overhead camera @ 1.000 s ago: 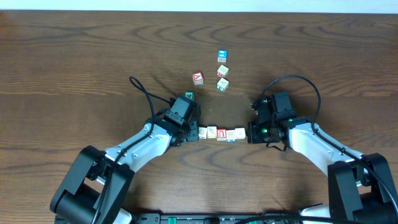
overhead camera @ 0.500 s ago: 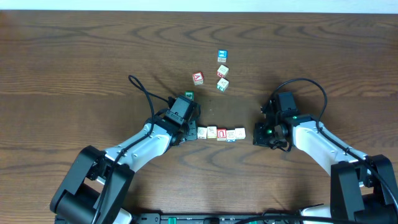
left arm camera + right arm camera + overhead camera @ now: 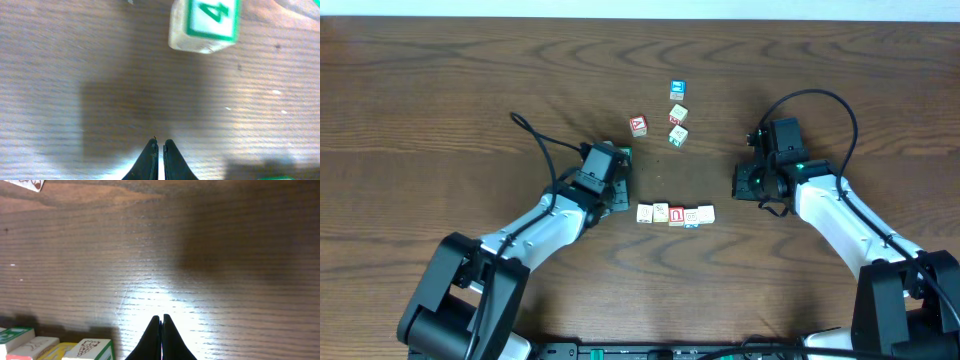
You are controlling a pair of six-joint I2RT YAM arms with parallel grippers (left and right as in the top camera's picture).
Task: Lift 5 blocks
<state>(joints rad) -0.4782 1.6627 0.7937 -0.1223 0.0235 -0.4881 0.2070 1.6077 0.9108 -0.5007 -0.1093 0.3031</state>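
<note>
As the left gripper (image 3: 161,146) and the right gripper (image 3: 161,321) hang with jaws pressed together, the row of five alphabet blocks (image 3: 675,214) lies between them, touching neither.

Block row (image 3: 675,214): bare table (image 3: 440,90) at both ends; loose cubes (image 3: 677,112) stand beyond.

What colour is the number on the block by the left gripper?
Green, on the block; left wrist view.

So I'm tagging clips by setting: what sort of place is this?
Probably a robot lab bench: a dark wooden tabletop, a cabled white-and-black left robot arm, a matching right robot arm, and a row of small wooden alphabet cubes.
</note>
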